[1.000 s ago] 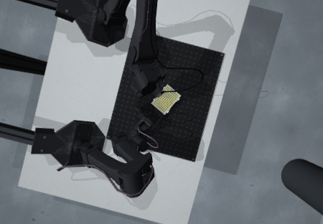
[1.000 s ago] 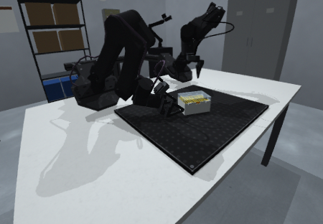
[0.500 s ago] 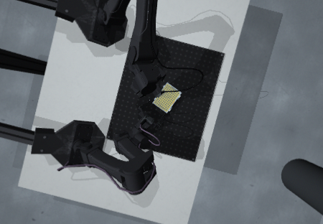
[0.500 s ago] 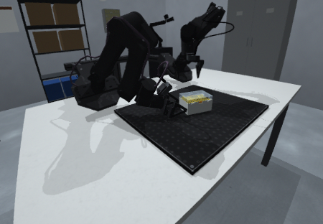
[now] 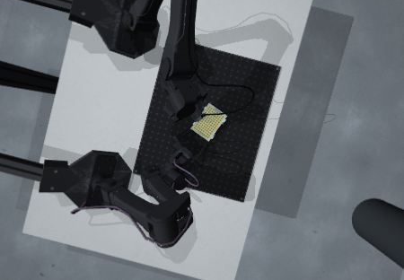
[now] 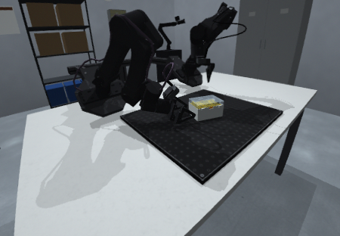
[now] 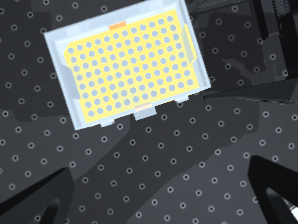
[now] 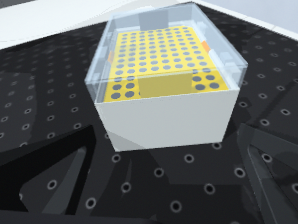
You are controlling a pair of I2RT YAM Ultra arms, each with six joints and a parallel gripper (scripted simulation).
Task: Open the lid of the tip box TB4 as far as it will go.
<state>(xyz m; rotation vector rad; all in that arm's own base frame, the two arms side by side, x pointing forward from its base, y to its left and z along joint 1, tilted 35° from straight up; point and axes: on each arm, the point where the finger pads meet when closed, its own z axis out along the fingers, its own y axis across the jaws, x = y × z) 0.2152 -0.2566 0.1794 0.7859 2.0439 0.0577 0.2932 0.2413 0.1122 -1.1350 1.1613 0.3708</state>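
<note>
The tip box TB4 [image 5: 193,130] [image 6: 209,114] [image 7: 54,60] [image 8: 167,120] is set on the dark base plate [image 5: 224,174] [image 6: 204,150] [image 7: 30,145] [image 8: 30,100], its clear lid [image 6: 205,98] [image 8: 227,57] closed over the yellow insert [image 5: 209,121] [image 7: 130,65] [image 8: 160,55]. The jaws of the right gripper [image 5: 190,146] [image 6: 187,116] [image 7: 200,52] [image 8: 167,127] are spread wide, with nothing gripped; they are held low at one short end of the box, and in the right wrist view that end wall is seen between the two fingers, narrower than the gap. Whether it is touched cannot be told. The left gripper [image 5: 199,117] [image 6: 208,76] [image 7: 157,170] is likewise spread wide and empty, held above the box's level. In the left wrist view, the box is seen beyond its fingertips, with the front tab [image 7: 145,113] on the long edge turned toward them, well apart from both.
</note>
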